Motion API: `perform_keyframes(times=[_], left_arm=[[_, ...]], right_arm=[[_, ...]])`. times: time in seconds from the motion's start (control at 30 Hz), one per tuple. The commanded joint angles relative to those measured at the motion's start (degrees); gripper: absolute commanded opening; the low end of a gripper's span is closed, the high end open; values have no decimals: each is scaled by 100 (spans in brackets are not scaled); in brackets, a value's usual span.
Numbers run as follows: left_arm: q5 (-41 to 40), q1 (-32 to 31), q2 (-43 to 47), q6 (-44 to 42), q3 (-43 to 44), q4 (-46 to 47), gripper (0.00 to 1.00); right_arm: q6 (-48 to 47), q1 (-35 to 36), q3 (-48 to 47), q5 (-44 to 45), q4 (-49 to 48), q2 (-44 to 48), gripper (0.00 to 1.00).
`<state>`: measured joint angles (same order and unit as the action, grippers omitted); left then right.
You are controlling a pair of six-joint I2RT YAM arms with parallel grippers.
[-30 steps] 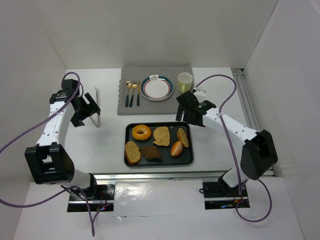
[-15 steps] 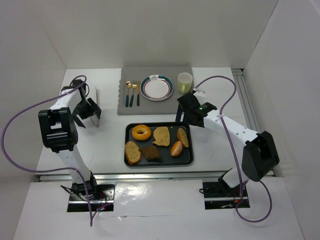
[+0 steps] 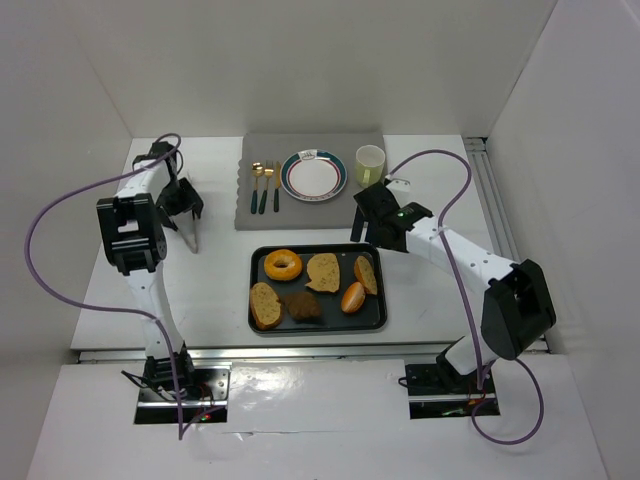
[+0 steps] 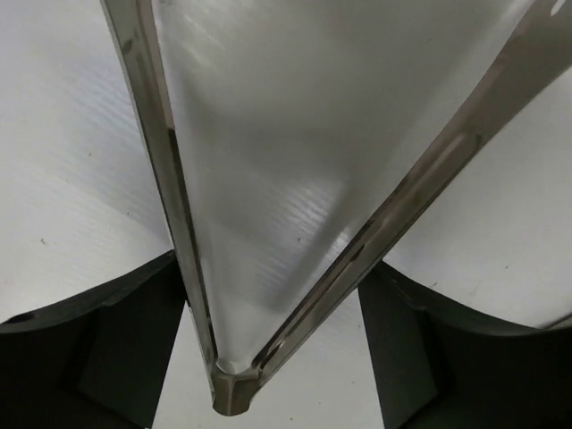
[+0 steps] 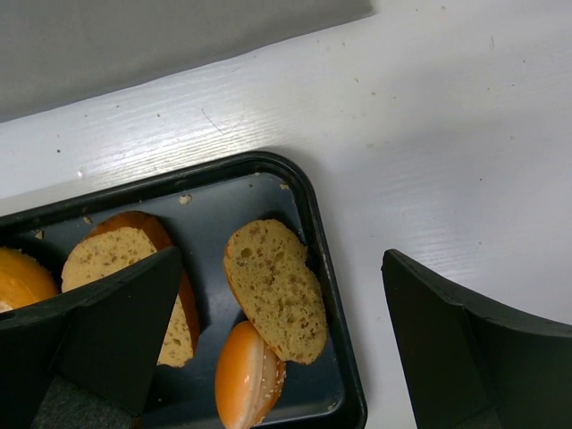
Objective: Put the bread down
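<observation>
Starting at the left, how far along does this look? (Mira)

Early, I judge. The left tool (image 3: 182,200) is down at the tongs (image 3: 192,218) on the tabletop (image 3: 215,290), well apart from any bread. Its wrist view has its fingers (image 4: 98,357) set apart on either side of the tongs (image 4: 234,389) near the hinge, close against both arms. I cannot tell whether they are squeezing yet or only flanking. (Jon)

And the place setting? (Mira)

Cutlery (image 3: 264,186) lies on the grey mat (image 3: 300,212), and the plate (image 3: 313,176) beside it carries no bread, only a small tag at its far rim. If the plate is the goal, nothing has been delivered. (Jon)

So where is the bread? (Mira)

All of it is in the dark tray (image 3: 376,322) near the arms: a bagel (image 3: 283,265), a flat slice (image 3: 323,272), a dark piece (image 3: 303,305), a cut roll (image 3: 265,304), an orange bun (image 3: 352,297) and another slice (image 3: 366,273) by the right wall. (Jon)

And the right side? (Mira)

The right tool (image 3: 368,228) hovers over the tray's far right corner, jaws spread wide and holding nothing. Its own view looks straight down on that right-hand slice (image 5: 275,290). (Jon)

What is left, then? (Mira)

Practically everything: securing the tongs, lifting a piece, carrying it to the plate, letting go. (Jon)
</observation>
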<state>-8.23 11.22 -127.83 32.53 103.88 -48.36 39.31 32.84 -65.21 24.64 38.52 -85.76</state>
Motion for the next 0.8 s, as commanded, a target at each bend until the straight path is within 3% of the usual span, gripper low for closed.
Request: perform_keyframes(times=[0.0,0.03,0.1,0.13,0.23,0.37,0.57,0.77], left_arm=[[58,11,-84,-151,318,-191,84],[58,11,-84,-203,318,-191,74],[58,11,-23,-256,318,-191,63],[58,11,30,-256,318,-131,50],[58,11,406,-379,265,-69,33],[207,11,1082,-590,90,63,29],[400,-471,2191,-924,-323,125,28],[900,-1788,3341,-1056,-1035,-183,28]], right_arm=[[-29,-32,-255,84,-20,-3,100],[32,-32,-255,84,32,58,100],[33,-32,-203,84,32,120,100],[85,-32,-203,84,-20,173,100],[86,-32,-203,84,-20,226,100],[33,-32,-264,137,-73,226,100],[33,-32,-317,208,-20,226,100],[33,-32,-536,479,102,226,100]])
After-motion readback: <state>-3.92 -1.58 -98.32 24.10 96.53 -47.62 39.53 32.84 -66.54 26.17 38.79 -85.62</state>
